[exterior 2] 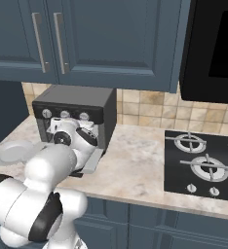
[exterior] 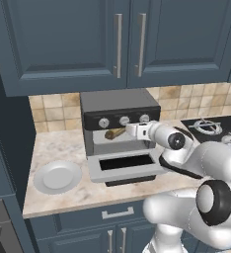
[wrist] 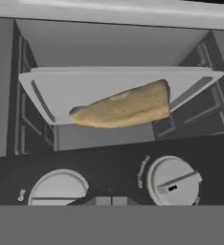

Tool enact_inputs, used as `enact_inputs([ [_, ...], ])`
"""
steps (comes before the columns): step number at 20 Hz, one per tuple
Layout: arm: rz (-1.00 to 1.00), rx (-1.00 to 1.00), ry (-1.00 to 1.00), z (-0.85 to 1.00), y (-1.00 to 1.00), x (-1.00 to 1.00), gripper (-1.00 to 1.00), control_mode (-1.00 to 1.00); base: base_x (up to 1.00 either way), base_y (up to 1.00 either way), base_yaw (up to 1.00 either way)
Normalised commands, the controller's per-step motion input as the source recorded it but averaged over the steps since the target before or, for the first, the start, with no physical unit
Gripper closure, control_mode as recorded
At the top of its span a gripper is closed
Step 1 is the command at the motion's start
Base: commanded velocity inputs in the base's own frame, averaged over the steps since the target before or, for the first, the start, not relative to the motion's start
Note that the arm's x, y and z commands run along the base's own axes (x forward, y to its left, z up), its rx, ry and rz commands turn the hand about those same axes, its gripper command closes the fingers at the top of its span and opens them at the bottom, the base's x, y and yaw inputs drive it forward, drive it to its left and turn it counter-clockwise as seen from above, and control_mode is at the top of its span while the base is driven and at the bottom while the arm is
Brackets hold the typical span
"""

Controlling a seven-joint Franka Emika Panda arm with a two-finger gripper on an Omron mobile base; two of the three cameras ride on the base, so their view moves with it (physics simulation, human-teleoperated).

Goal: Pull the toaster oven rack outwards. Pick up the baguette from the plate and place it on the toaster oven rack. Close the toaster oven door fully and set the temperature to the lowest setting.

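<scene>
Here the baguette (wrist: 126, 106) sticks out ahead of the shut hand (exterior: 129, 131).

baguette (wrist: 126, 107) – matt, rough crust | rack (wrist: 75, 88) – smooth grey metal

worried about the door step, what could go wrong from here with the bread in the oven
1. The baguette lies slantwise across the rack inside the oven. Swinging up the toaster oven door, now folded down flat, may jolt the rack and shift the bread.
2. The shut tool sits close to the knobs, so it could bump a dial by accident.
</scene>
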Motion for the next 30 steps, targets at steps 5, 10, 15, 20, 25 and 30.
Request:
enact_inputs([
  [5,0.02,0.00,0.04,0.99,-0.14,-0.26,1.00,-1.00,0.00,0.00,0.00],
  [10,0.03,0.00,0.14,0.90,-0.22,-0.29,1.00,-1.00,0.00,0.00,0.00],
  [15,0.02,0.00,0.23,0.90,-0.26,-0.28,1.00,-1.00,0.00,0.00,0.00],
  [20,0.01,0.00,0.24,0.90,-0.25,-0.23,1.00,-1.00,0.00,0.00,0.00],
  [25,0.02,0.07,0.12,0.82,-0.18,-0.11,1.00,-1.00,0.00,0.00,0.00],
  [30,0.00,0.22,-0.24,0.24,-0.02,0.00,1.00,-1.00,0.00,0.00,0.00],
])
